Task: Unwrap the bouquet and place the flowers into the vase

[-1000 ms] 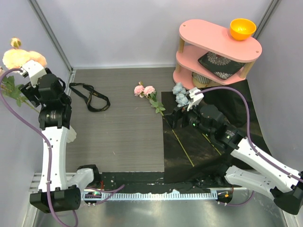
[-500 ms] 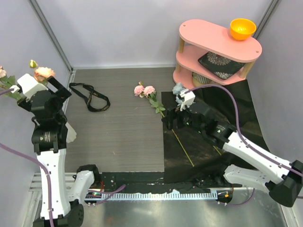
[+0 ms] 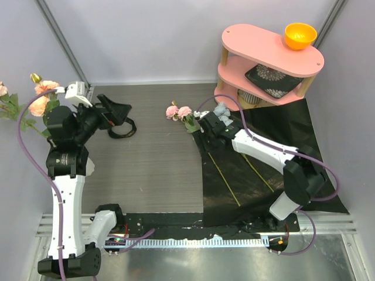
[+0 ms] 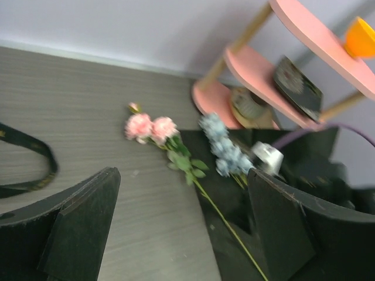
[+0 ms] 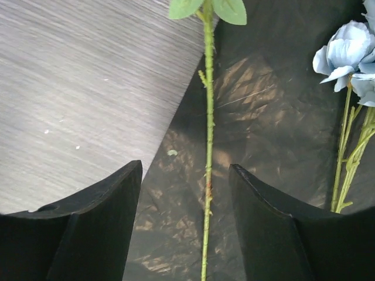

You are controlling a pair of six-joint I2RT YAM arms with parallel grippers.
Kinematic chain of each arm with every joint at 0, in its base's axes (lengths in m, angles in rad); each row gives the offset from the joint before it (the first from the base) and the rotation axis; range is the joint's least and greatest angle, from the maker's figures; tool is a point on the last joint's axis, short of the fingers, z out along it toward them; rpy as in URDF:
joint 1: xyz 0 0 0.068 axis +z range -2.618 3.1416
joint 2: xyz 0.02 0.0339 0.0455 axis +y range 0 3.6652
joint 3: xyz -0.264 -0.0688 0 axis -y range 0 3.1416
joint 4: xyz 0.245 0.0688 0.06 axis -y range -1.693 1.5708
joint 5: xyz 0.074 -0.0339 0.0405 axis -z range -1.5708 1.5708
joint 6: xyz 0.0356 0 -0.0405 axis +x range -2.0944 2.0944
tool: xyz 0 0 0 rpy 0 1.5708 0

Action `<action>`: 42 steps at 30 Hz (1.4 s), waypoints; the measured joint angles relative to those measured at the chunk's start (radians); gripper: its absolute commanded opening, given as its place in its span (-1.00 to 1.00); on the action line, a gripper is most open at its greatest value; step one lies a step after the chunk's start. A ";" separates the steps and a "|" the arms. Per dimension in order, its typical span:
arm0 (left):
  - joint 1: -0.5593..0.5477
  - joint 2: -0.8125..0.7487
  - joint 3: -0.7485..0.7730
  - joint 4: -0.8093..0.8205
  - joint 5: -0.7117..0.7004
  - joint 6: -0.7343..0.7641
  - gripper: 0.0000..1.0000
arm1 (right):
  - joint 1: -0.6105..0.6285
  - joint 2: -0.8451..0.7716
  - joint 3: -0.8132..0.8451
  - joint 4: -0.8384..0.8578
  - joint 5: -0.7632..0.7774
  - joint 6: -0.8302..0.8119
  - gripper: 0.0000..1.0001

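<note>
Grey table (image 3: 152, 170), black paper (image 3: 293, 146) on right side. Long pink flower stem (image 5: 208, 117) runs straight through gap of right gripper (image 5: 186, 175), fingers apart, holding nothing. Far off, left gripper (image 4: 183, 175) wide open, empty.

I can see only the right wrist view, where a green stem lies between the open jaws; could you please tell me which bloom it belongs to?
Observer: It leads up to the pink flowers, whose heads lie on the bare table, just off the black paper.
Operator: Thank you. Where is the left arm?
Observer: The left gripper hovers above the black ribbon on the table's left side, its jaws open and empty.
Operator: Are there any flowers elsewhere?
Observer: Peach blooms stand at the far left, past the table's edge. What holds them is hidden.
</note>
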 measured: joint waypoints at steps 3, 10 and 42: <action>-0.040 -0.005 -0.043 0.025 0.092 -0.028 0.84 | -0.034 0.071 0.024 -0.009 -0.023 -0.015 0.24; -0.205 -0.047 -0.224 0.138 0.225 -0.117 0.82 | -0.065 0.244 0.089 0.027 -0.037 -0.061 0.15; -0.444 -0.074 -0.470 0.193 0.193 -0.210 0.78 | -0.075 0.279 0.000 0.136 -0.054 -0.064 -0.91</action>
